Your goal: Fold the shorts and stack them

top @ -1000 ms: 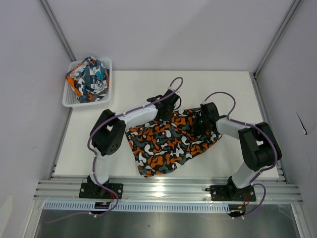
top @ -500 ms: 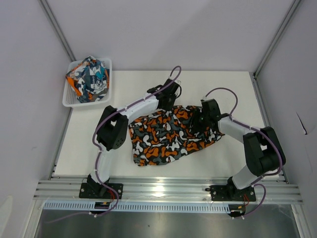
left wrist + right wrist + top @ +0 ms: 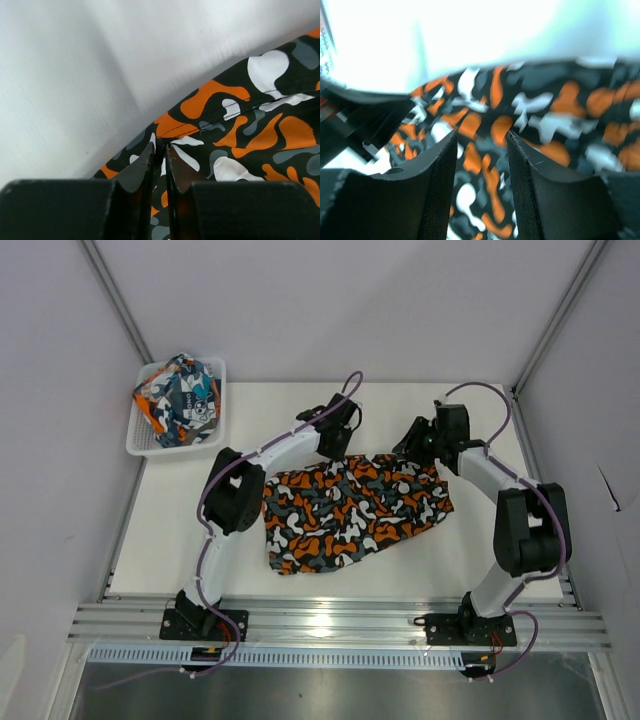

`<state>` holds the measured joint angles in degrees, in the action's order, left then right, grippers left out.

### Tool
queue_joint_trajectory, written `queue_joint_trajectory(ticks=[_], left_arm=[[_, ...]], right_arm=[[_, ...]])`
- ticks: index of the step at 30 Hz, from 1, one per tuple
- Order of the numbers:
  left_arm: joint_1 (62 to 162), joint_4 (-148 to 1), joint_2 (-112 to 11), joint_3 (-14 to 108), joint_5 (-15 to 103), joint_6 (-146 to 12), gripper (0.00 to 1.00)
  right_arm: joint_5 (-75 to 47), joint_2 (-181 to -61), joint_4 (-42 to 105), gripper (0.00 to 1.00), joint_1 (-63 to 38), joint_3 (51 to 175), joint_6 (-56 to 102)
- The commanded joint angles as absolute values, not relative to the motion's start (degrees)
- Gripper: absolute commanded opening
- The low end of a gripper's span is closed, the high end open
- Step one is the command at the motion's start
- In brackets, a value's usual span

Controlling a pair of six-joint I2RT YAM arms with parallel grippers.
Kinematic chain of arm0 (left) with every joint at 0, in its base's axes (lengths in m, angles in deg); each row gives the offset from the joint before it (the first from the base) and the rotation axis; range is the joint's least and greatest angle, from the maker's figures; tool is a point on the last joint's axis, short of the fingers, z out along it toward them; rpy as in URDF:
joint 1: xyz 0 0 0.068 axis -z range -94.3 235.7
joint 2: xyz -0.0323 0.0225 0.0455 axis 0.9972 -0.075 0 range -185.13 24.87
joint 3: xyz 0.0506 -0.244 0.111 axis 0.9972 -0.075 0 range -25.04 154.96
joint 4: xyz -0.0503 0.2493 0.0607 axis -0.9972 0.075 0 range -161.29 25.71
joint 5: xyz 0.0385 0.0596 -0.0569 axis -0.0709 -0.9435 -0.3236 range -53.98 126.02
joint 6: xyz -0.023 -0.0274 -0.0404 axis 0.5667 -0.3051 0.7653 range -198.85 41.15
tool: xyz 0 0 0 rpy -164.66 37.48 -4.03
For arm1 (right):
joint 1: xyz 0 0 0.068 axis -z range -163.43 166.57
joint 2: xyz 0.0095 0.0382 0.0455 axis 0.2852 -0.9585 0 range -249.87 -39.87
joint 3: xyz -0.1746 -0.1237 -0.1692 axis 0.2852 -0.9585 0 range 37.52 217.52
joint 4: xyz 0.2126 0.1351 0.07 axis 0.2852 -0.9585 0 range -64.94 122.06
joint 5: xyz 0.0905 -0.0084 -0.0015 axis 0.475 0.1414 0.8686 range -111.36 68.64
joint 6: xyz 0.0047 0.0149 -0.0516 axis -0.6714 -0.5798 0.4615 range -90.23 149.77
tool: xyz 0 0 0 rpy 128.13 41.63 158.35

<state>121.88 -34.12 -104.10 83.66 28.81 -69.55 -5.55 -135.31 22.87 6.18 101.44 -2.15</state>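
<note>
Now, step: folding, by my reading. The camouflage shorts (image 3: 355, 510) lie spread almost flat at the centre of the top view, and both arms reach to their upper edge, so a fold is being set down or taken up there.
Next move: it calls for both arms to lift clear of the upper hem without dragging it. The cloth then needs another fold into a smaller packet, and only after that does the second pair get fetched, folded and stacked.
Room: plain pale walls (image 3: 330, 310) close in the cell, and metal posts (image 3: 118, 300) run up the upper corners of the frame.
Table: the white table (image 3: 170, 535) is matte, with a metal rail (image 3: 330, 625) along the lower edge where the arm bases sit.
Basket: a white mesh basket (image 3: 170, 451) sits at the upper left, well apart from the camouflage pair.
Second pair: the printed shorts (image 3: 180, 398), teal, orange and white, lie bundled in that basket, not yet folded.
Right gripper: the right gripper (image 3: 481, 135) has its jaws apart and nothing in them, and it hovers over the upper right of the cloth.
Left gripper: the left gripper (image 3: 160, 146) has its jaws only a slit apart at the hem; whether they pinch the fabric I cannot tell.
</note>
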Motion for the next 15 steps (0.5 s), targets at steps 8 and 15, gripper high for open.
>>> queue_joint_trajectory(ticks=[8,15], left_arm=[[120.3,-33.0,-105.8,90.9,30.4,-71.2,0.18],[119.9,-31.9,-106.9,92.0,29.4,-70.1,0.18]], right_arm=[[1.8,-146.7,27.7,0.33,8.6,107.8,-4.8],[2.4,-148.3,28.0,0.27,9.1,107.7,-3.8]])
